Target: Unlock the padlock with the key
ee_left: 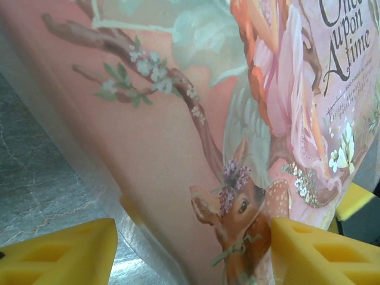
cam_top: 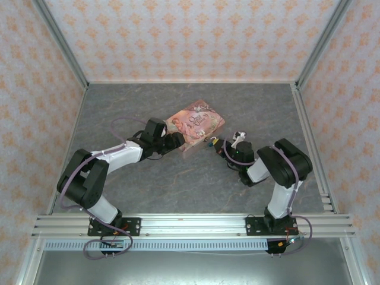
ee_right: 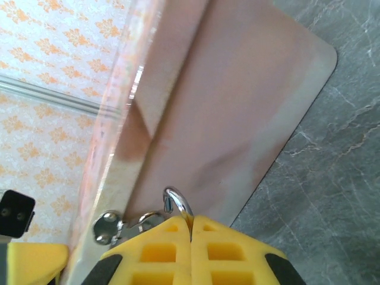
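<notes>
At the desk's (cam_top: 178, 184) middle, the tiny blue padlock (cam_top: 211, 141) sits at the pink tin's (cam_top: 196, 122) near-right edge, too small to read its long axis or heading. Right claw (ee_right: 190, 228), pressed together, pinches a steel loop (ee_right: 178, 200) beside the tin, likely steadying the lock; left claw (ee_left: 193, 249) straddles the tin's near corner, spread, apparently bracing it.

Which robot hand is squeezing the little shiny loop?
The right gripper: its yellow fingers are pressed together on the silver loop. The left gripper has its fingers wide apart around the pink tin.
</notes>
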`<state>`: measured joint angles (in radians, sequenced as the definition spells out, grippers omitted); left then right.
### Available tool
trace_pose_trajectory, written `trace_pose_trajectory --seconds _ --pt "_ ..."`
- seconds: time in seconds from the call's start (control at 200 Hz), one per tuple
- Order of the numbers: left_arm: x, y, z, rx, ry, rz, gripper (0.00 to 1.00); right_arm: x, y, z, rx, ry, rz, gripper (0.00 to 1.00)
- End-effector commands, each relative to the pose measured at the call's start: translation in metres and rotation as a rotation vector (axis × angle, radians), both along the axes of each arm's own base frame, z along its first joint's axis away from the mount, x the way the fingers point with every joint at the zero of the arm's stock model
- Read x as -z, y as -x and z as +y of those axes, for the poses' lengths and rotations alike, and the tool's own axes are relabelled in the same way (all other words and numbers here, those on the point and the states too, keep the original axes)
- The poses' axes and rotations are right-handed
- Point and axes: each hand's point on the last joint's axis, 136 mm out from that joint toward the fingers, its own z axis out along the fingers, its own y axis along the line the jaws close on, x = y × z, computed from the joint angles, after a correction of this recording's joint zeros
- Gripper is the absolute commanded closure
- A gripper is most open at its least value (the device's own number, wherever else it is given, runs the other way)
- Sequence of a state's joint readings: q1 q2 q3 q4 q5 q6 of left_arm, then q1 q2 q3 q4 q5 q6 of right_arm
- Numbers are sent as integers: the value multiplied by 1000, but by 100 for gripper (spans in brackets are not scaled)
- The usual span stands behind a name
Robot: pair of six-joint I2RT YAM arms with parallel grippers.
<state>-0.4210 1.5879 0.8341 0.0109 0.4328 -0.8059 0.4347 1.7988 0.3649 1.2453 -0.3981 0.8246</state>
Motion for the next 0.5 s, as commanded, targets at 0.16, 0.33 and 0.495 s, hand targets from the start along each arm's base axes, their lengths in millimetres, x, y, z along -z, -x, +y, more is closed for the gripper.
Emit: trace_pose_trajectory --seconds 0.16,0.33,0.495 --pt "44 36 52 -52 -166 187 33 -22 16 -12 -17 99 -23 100" --pt "24 27 51 -56 -152 125 32 -29 39 -14 -57 123 5 100" --pt "1 21 54 -75 -146 53 31 -40 71 -13 -123 213 58 100"
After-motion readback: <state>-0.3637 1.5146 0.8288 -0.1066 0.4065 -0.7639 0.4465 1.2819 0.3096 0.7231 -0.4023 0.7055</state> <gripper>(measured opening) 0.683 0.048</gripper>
